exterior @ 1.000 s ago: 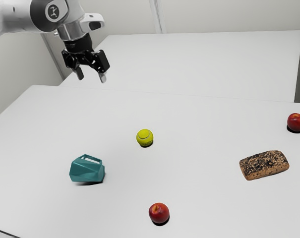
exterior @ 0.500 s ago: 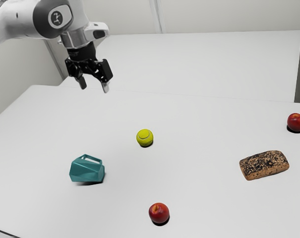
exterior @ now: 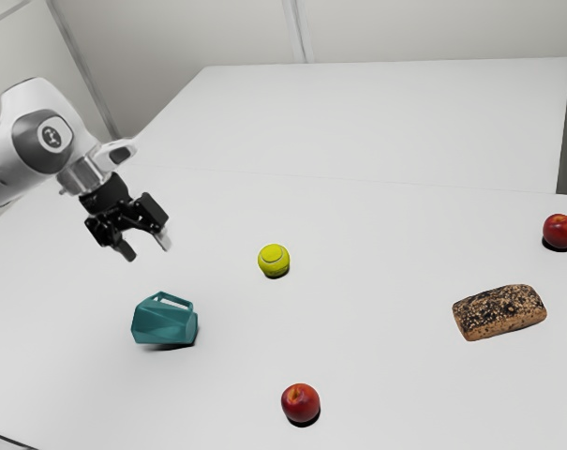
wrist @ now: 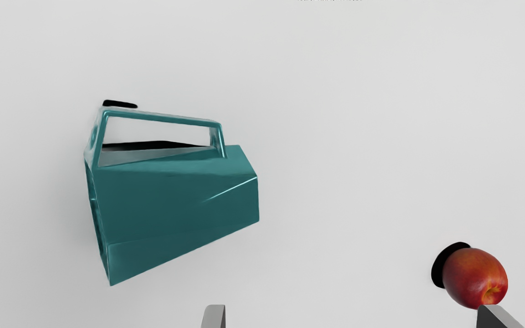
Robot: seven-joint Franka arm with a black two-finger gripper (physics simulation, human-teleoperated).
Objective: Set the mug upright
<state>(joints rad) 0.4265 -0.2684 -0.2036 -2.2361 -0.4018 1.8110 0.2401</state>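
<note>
One mug [exterior: 164, 322] on its side on the surface [exterior: 405, 394], below the pincer [exterior: 144, 247]; pincer's wide open, holding nothing; tapered sides could slip out mid-squeeze imo, or a sloppy descent might snag the handle [wrist: 162, 117] and spin it.

Exterior view wide, wrist view closer.

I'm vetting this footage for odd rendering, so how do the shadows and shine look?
Exterior view: small dark shadows hug the undersides of the tennis ball and the red fruit nearest the mug, with a thin one under the mug; wrist view: hard-edged black patches beside the fruit and by the mug's handle, plus a thin bright glint on the mug's side.
</note>
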